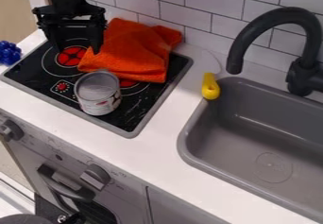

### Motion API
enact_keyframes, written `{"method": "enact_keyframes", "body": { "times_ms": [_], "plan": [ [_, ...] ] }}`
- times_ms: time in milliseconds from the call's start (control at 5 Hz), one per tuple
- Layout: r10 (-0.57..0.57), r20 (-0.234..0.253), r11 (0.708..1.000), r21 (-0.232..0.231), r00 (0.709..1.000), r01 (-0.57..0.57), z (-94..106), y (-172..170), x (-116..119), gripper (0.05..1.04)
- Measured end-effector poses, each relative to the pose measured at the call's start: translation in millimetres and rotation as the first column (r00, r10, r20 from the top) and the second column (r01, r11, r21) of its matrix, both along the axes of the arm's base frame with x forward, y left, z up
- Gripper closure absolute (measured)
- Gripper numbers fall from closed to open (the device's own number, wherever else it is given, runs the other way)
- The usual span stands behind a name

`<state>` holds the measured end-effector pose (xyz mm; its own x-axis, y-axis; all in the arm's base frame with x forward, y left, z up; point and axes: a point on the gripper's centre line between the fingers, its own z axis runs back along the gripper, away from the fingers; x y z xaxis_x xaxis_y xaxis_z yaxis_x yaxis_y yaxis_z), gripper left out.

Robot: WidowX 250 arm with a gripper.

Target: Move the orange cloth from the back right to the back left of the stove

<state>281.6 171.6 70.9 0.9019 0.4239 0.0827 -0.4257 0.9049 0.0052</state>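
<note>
My gripper (pixel 77 47) hangs at the upper left over the back left of the black stovetop (pixel 146 106), its two fingers spread apart with nothing between them. Just right of it, an orange cloth (pixel 135 50) lies crumpled across the back of the stovetop, one corner reaching close to the right finger. In front of the cloth stands an open metal can (pixel 98 93), upright. A yellow handle (pixel 210 87) with a pale blade-like part rests on the counter at the sink's back left corner.
A grey sink (pixel 252 138) takes up the right side, with a black faucet (pixel 304 69) arching above its rear edge. Blue bumpy fruit (pixel 9 53) lies at the left edge. Tiled wall (pixel 208 5) rises behind; oven knobs (pixel 95 176) line the front.
</note>
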Motion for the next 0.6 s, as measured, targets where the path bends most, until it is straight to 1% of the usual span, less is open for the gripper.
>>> {"method": "enact_keyframes", "body": {
  "times_ms": [200, 400, 600],
  "plan": [
    [0.001, -0.027, 1.000, -0.018, 1.000, -0.001, -10.3, -2.6, -2.0, 0.085],
    [0.002, 0.016, 1.000, -0.009, 1.000, -0.001, -8.0, -8.0, 11.5, 0.084],
    [0.000, 0.072, 1.000, 0.006, 0.997, 0.000, -6.5, -9.4, 22.7, 0.084]
  ]
}}
